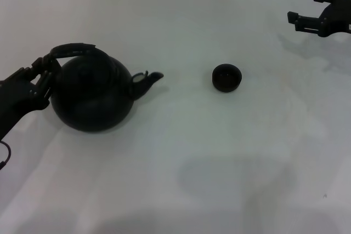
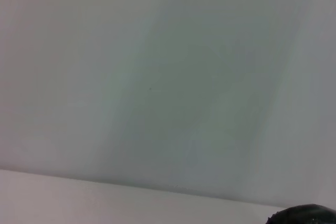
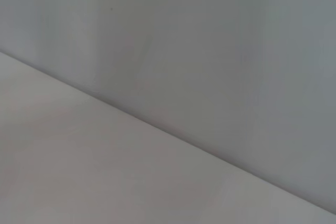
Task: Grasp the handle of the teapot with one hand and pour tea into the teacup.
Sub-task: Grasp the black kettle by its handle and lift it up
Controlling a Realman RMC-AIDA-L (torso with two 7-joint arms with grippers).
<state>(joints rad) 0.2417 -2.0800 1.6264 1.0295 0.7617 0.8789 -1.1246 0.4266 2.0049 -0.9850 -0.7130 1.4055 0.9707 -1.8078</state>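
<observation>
One left gripper has jaws pinching the teapot handle; right gripper jaws spread.

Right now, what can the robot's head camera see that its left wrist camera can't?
Only the head view shows the left gripper at the end of the handle, the spout, the small teacup standing apart beyond the spout, and the right gripper open, far off near the table's back edge. The left wrist view shows a blank pale wall. Both share the white table and the black teapot, though the wrist view catches just a dark sliver of it in one corner.
</observation>
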